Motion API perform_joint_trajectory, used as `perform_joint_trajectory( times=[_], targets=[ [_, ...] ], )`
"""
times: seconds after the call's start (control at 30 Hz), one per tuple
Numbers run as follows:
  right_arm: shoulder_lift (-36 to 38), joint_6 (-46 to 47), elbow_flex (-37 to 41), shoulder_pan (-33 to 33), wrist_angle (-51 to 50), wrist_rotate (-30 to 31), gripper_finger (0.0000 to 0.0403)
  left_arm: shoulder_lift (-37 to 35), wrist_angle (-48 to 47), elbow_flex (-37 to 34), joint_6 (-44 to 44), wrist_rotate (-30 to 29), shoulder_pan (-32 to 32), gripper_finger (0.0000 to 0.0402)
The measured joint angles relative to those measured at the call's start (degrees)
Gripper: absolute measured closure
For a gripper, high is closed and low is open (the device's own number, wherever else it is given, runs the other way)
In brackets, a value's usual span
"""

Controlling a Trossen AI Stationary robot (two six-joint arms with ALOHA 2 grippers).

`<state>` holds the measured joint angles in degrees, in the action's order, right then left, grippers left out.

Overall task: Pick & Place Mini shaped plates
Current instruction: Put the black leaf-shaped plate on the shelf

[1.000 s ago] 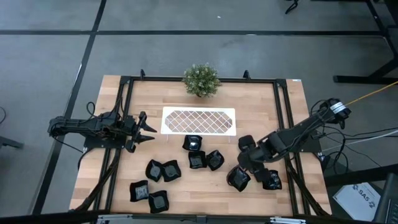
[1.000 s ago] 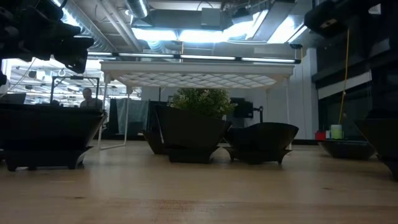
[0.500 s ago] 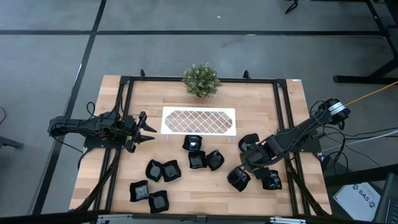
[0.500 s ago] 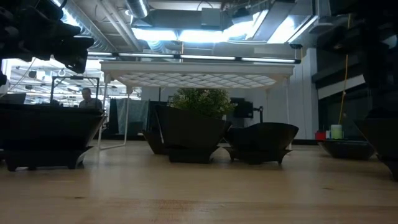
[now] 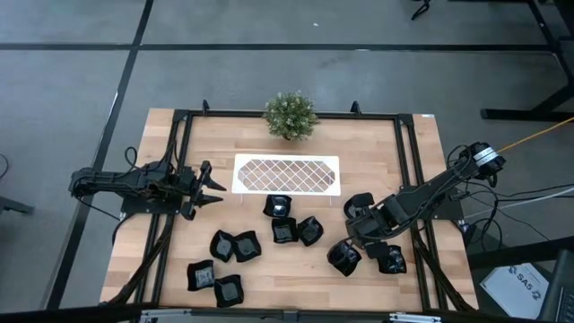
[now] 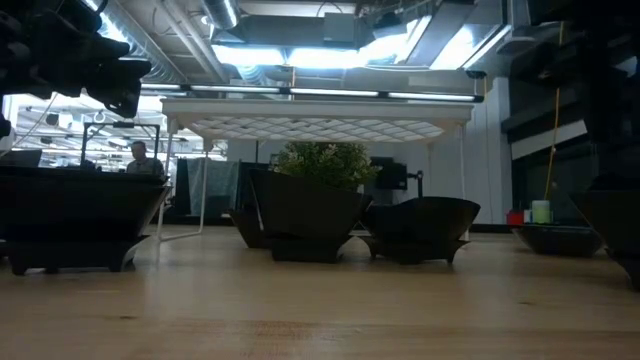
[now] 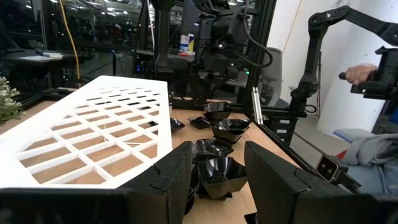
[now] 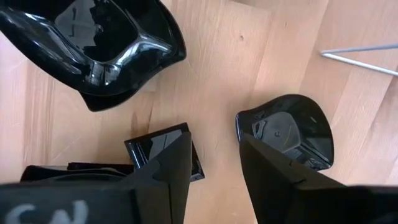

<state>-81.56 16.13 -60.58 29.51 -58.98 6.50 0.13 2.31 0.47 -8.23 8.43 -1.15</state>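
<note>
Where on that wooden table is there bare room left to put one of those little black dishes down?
Bare wood lies between the small green potted plant and the long white lattice tray, and along the front edge between the left and right dish groups. It is crowded in front of the tray, where glossy black mini plates cluster, and around the right gripper.

Wooden desk (image 5: 179,260): white tray (image 5: 287,174) at centre, plant (image 5: 290,115) at top edge, black plates (image 5: 235,245) scattered across lower half.
</note>
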Motion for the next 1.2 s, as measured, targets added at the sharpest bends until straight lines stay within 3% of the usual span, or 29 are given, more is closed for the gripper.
perform_joint_trajectory(
  times=[0.3,0.47,0.73,1.2],
  targets=[
    [-1.8,0.4,0.0,0.0,0.0,5.9,0.0267,0.0,0.0,0.0,0.0,0.0,0.0,0.0258],
    [-3.8,0.2,0.7,0.0,0.5,5.9,0.0267,0.0,0.0,0.0,0.0,0.0,0.0,0.0258],
    [-2.8,4.5,9.9,0.0,5.2,6.0,0.0267,0.0,0.0,0.0,0.0,0.0,0.0,0.0258],
    [-2.7,4.9,11.3,0.0,7.0,9.0,0.0267,0.0,0.0,0.0,0.0,0.0,0.0,0.0258]
  ],
)
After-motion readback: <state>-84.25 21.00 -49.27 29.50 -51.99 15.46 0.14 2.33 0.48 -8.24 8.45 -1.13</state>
